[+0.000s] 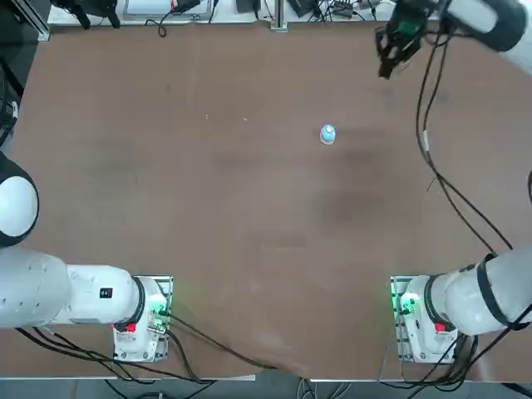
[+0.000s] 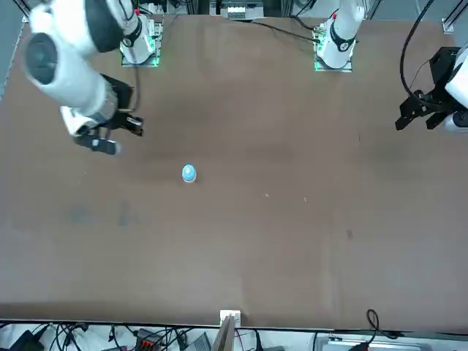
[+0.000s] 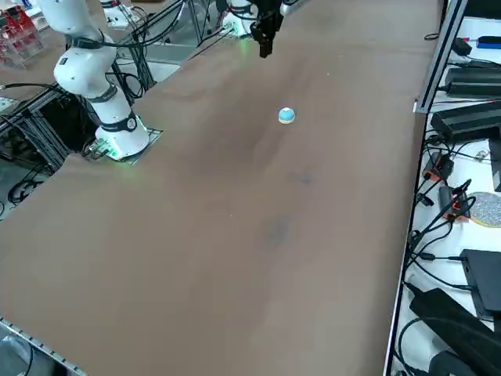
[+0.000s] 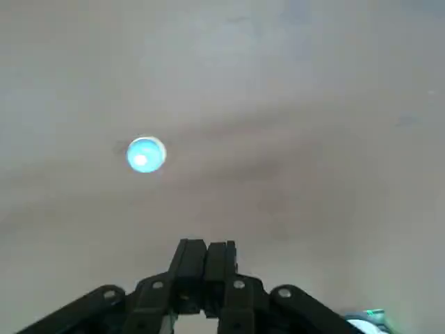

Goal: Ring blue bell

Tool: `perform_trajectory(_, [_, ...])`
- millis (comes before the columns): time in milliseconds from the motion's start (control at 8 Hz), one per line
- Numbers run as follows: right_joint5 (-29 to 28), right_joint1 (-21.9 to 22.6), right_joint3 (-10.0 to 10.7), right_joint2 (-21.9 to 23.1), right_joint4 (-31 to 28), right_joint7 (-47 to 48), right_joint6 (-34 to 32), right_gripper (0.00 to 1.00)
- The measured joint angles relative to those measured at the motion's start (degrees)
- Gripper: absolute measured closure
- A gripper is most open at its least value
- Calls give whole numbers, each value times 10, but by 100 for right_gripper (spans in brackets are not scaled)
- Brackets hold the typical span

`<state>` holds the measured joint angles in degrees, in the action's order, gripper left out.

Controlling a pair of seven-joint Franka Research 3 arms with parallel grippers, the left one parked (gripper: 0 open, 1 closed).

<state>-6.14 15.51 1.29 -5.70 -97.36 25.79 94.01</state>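
Your working right arm (image 1: 478, 295) is glossy white with rounded link shells and dark joint bands; its base glows green with a red patch, black cables loop along it, and the right gripper (image 4: 206, 268) is matte black with pale screw heads.

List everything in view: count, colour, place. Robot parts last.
blue bell: 1, light blue dome with a pale rim, alone on the table, about mid-width and in its far half from the robot.
table: 1, brown, fills all views; nothing but the bell stands on it.
cables and electronics: several, mostly black, off the table edge on the far side from the robot.
right arm: 1, white, base at the table's near right corner, reaching up and over the far right part.
right end effector: 1, black, raised in the air well clear of the bell, fingers together, holding nothing.
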Motion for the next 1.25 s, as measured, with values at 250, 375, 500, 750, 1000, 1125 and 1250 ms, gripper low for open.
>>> perform_trajectory(250, [1, -62, 2, 0, 23, -73, -33, 99])
perform_trajectory(375, [8, -93, 3, 0, 29, -109, -38, 99])
perform_trajectory(500, [19, -121, 3, -1, 33, -139, -39, 97])
perform_trajectory(750, [34, -165, 3, -2, 45, -166, -41, 86])
perform_trajectory(1000, [41, -189, 3, -5, 54, -191, -40, 51])
perform_trajectory(1125, [42, -192, 3, -6, 59, -197, -40, 33])
perform_trajectory(1250, [43, -195, 3, -5, 65, -199, -40, 16])
